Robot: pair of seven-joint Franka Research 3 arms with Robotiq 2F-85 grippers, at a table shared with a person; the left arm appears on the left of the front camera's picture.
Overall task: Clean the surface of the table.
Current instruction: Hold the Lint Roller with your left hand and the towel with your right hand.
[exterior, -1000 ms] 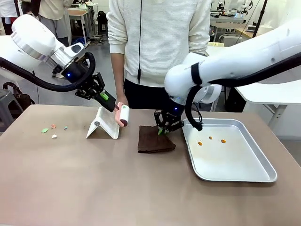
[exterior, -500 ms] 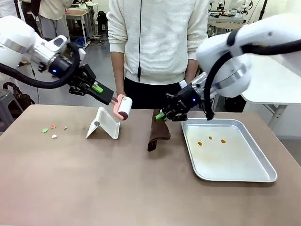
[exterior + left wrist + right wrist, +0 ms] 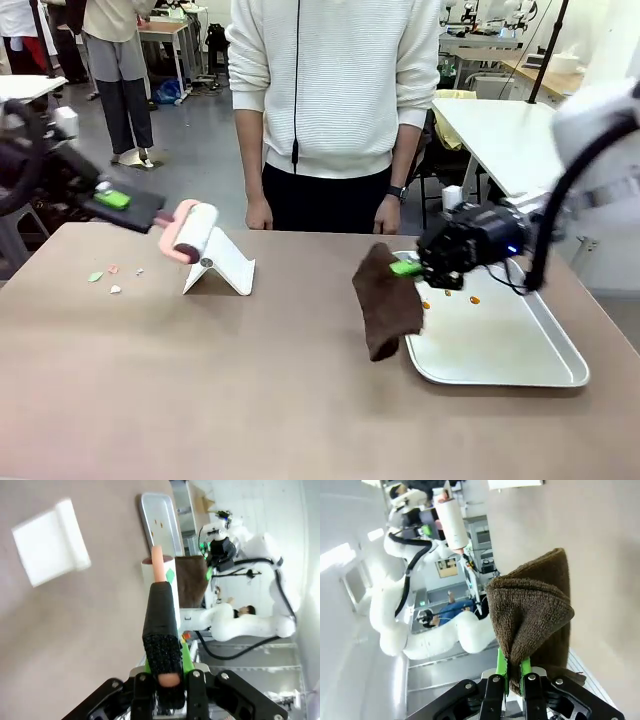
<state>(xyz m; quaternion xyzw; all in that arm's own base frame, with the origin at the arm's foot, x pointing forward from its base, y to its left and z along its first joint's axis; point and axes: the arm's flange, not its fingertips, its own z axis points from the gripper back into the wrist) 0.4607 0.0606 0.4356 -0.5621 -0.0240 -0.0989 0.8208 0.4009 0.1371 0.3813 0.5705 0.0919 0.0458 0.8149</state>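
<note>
over at the far left of the table (image 3: 250,400), a few small scraps (image 3: 116,289) in green, pink and white lie on the brown top. above them, a little to the right, the left gripper (image 3: 135,208) has its fingers pressed onto the pink handle of a lint roller (image 3: 196,231). the roller is held off the surface, its white drum just by the top of the white folded stand (image 3: 226,266).

i'd say the move here is to bring the roller down flat on the scraps and roll across them with even pressure, not edge-on. the stand sits just right of the scraps and could get knocked if the roll runs long.

a person (image 3: 335,100) stands at the far side, middle, hands at the table edge, near both arms' paths.

right of middle, the right gripper (image 3: 410,267) pinches a corner of a brown cloth (image 3: 388,300), which dangles low by the left rim of the metal tray (image 3: 505,378). orange bits (image 3: 474,299) lie in the tray. any wipe should stay clear of that rim so the cloth doesn't snag.
</note>
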